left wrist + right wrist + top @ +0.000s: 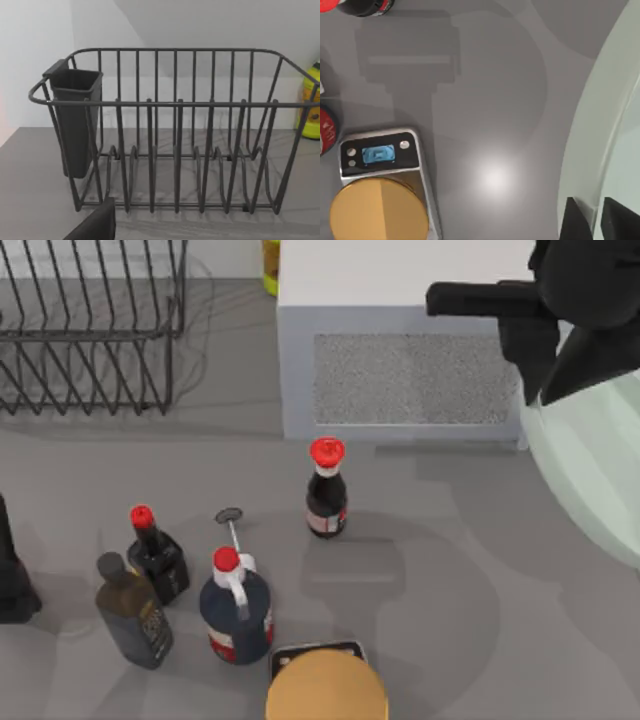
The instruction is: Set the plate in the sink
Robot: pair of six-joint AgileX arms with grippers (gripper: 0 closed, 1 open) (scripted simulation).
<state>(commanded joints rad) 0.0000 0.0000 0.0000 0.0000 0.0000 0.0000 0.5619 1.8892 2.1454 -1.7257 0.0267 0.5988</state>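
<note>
The plate hangs above the table at the right edge of the top view, just right of the grey microwave, carried by your right tool. In the right wrist view two dark fingertips sit closed on the plate's rim, one on each face, so the right tool has the plate pinched by its edge. Your left arm is parked at the left edge of the table; its wrist camera faces the wire dish rack with its dark cutlery cup, and you cannot tell how its tool stands.

The sink cannot be made out in these views, so the step in hand, by judgement, is the carry toward it. An edge pinch on a wide, glossy plate is likely to slip or swing: move slowly, avoid sudden wrist turns, and keep the plate's tilt steady. Keep the plate high enough to pass over the red-capped bottle and the scale with its tan-orange lid, and watch the microwave corner close beside the rim. Lower the plate into the basin until it is supported before you release the grip.
</note>
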